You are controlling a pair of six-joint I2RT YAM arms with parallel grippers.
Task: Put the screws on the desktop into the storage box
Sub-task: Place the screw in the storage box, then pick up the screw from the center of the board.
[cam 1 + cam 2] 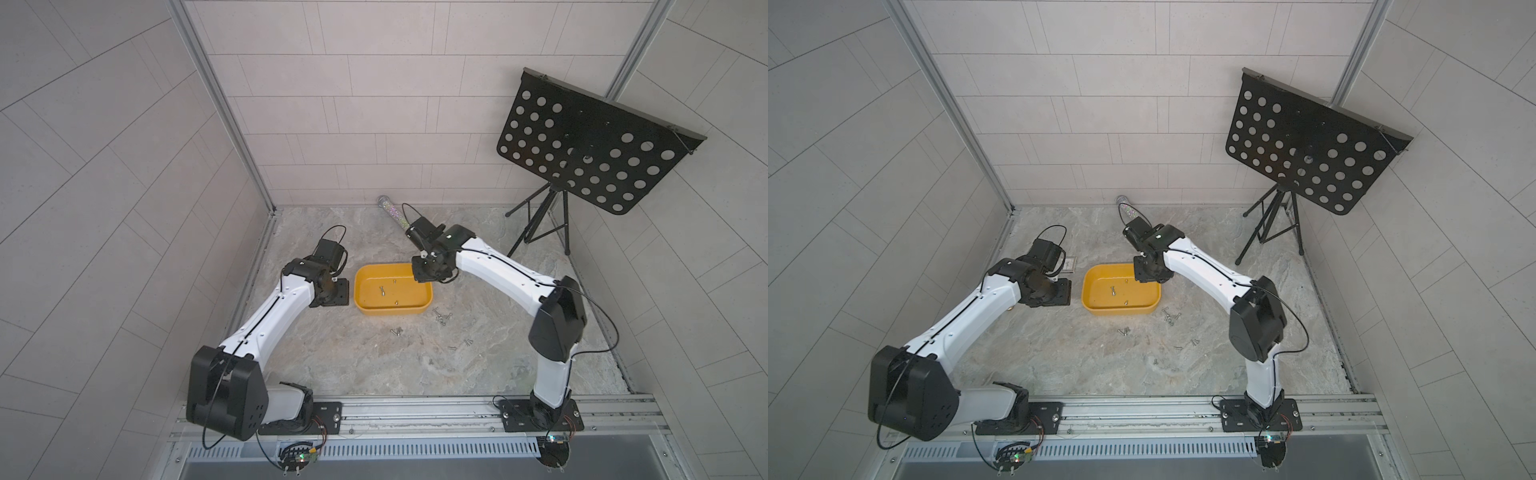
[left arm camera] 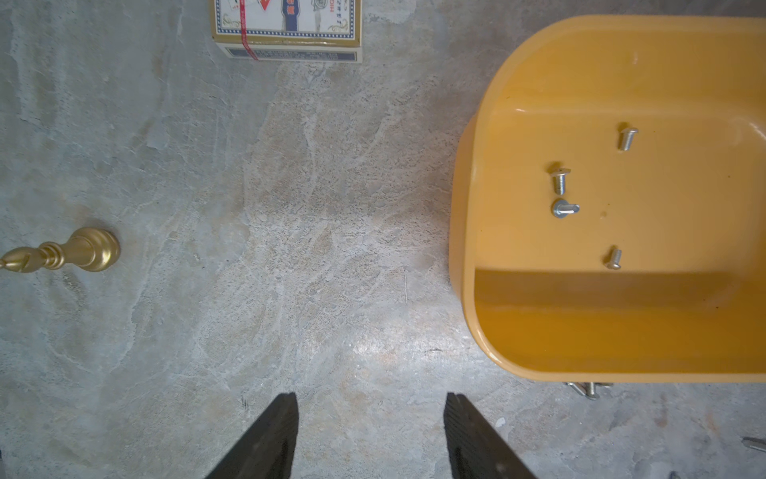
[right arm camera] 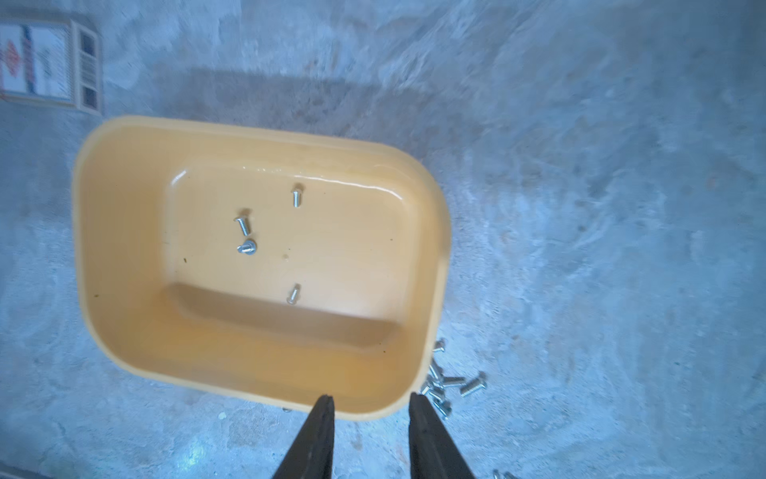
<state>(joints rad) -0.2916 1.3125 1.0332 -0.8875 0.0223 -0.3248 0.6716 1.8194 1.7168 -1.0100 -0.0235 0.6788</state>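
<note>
Yellow plastic storage box [image 1: 390,311] sat mid-tabletop [image 1: 353,365], open side up. Four screws [image 2: 559,181] lay loose on its floor, two of them nearly touching and the other two apart. All four read clearly in both wrist views but were only specks in both top views.

The rest were on the tabletop. A screw pile [image 3: 449,381] lay just beside the box's 4 o'clock corner, a small screw cluster [image 1: 396,331] sat at 6 o'clock, and a few singles lay further out toward 5 o'clock. They were too small for an exact count.

Right claw [image 3: 372,398] hung above the box's 2 o'clock corner, jaws apart, nothing between them. Left claw [image 2: 372,398] hung over bare tabletop at the box's 9 o'clock, jaws wide apart, empty. In both top views the wrist housings covered the fingers, so the jaw gaps only showed in the wrist views.

Hard to see:
- Card box [image 2: 286,25], at the storage box's 10 o'clock: cut off by the frame edge in the left wrist view, blurred in the right wrist view, mostly behind the left arm from above.
- Brass piece [image 2: 62,251], out past the left claw toward 9 o'clock: its tip ran off frame.
- Glitter tube [image 1: 390,214], at 12 o'clock by the far wall: near end hidden behind the right arm.
- Music stand [image 1: 594,141], in the 2 o'clock corner: one leg was partly behind the tray.
</note>
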